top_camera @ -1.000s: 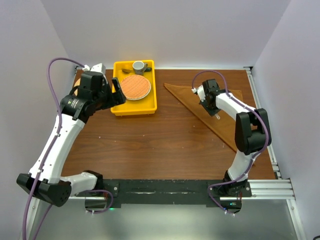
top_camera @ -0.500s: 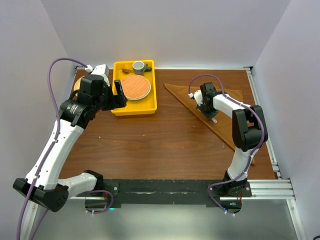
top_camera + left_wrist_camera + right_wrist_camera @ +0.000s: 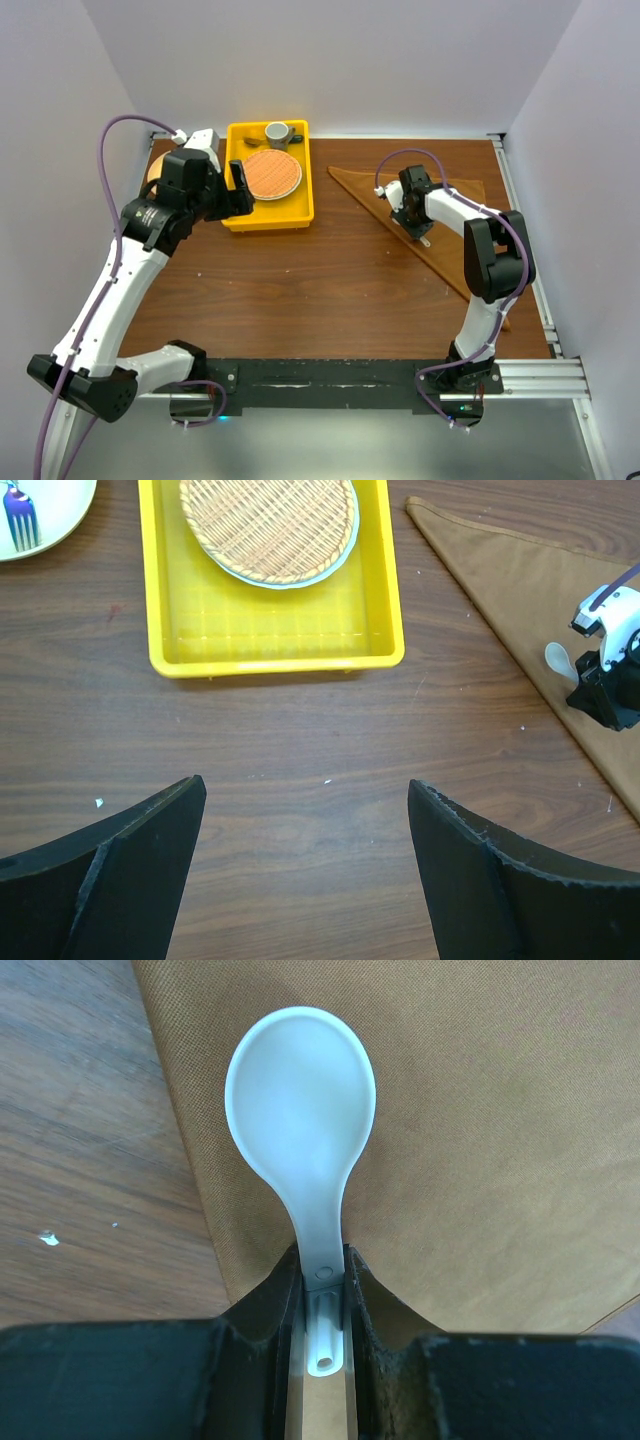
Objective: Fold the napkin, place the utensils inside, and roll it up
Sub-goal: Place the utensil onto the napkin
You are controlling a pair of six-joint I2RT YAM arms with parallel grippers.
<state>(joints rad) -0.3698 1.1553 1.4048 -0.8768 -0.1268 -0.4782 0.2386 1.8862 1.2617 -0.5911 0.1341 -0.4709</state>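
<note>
Two arms of the same build, left arm (image 3: 110, 290) and right arm (image 3: 478, 325): rounded white links between bulky black joint housings. Along each, a thin purple cable (image 3: 101, 155), loose in wide loops. On the left gripper (image 3: 305, 783), broad matte black fingers (image 3: 130, 870) with curved edges. On the right gripper (image 3: 320, 1252), also black fingers (image 3: 262, 1310), slightly rough in surface.

yellow tray (image 3: 270, 213), woven mat (image 3: 272, 173), grey cup (image 3: 277, 132)
</note>
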